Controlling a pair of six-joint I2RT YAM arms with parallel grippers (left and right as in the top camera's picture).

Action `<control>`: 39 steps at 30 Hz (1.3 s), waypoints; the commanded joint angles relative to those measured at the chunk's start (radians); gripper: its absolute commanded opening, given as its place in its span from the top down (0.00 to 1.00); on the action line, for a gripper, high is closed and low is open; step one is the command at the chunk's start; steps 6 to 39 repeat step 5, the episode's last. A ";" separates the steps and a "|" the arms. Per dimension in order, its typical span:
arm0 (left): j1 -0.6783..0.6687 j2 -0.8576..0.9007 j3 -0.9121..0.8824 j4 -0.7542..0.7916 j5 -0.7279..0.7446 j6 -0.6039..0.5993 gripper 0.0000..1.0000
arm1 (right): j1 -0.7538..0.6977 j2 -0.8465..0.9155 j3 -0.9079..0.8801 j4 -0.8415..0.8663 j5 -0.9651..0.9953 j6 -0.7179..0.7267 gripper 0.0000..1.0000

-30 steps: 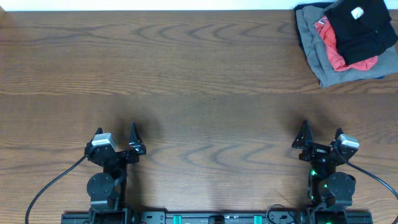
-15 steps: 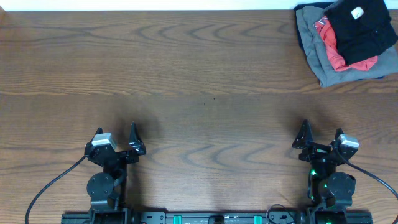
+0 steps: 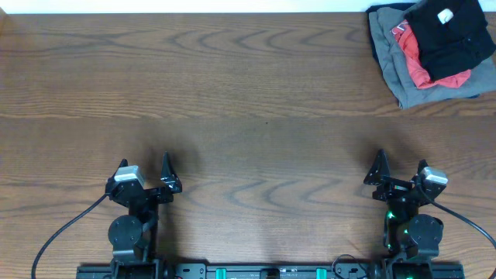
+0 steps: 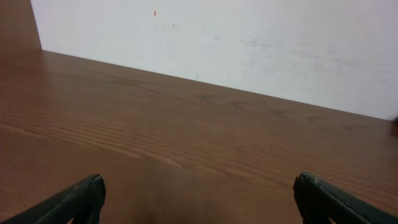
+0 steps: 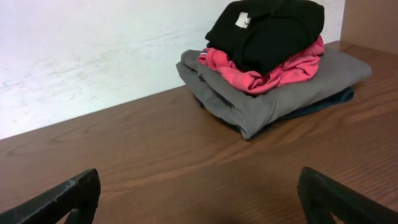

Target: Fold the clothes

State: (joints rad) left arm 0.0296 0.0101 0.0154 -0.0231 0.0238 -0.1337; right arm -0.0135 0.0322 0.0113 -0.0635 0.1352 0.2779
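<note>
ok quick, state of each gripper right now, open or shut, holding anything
left gripper: open, jaws wide apart, holding nothing
right gripper: open, jaws wide apart, holding nothing

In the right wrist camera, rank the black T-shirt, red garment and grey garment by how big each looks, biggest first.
1. grey garment, broadest visible area.
2. black T-shirt, bunched on top.
3. red garment, only its edges show between the other two.
True sizes unsure: they are stacked and partly hidden.

Smooth wood-grain table [image 3: 232,93], soft cloth clothes [image 3: 449,39]
</note>
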 commanded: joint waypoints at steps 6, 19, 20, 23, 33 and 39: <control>-0.005 -0.005 -0.011 -0.048 -0.008 -0.002 0.02 | 0.021 0.000 -0.003 -0.002 0.007 -0.005 0.01; -0.005 -0.005 -0.011 -0.048 -0.008 -0.002 0.02 | 0.021 0.000 -0.003 -0.002 0.007 -0.005 0.01; -0.005 -0.005 -0.011 -0.048 -0.008 -0.002 0.02 | 0.021 0.000 -0.003 -0.002 0.007 -0.005 0.01; -0.005 -0.005 -0.011 -0.048 -0.008 -0.002 0.02 | 0.021 0.000 -0.003 -0.002 0.007 -0.005 0.01; -0.005 -0.005 -0.011 -0.048 -0.008 -0.002 0.02 | 0.021 0.000 -0.003 -0.002 0.007 -0.005 0.01; -0.005 -0.005 -0.011 -0.048 -0.008 -0.002 0.02 | 0.021 0.000 -0.003 -0.002 0.007 -0.005 0.01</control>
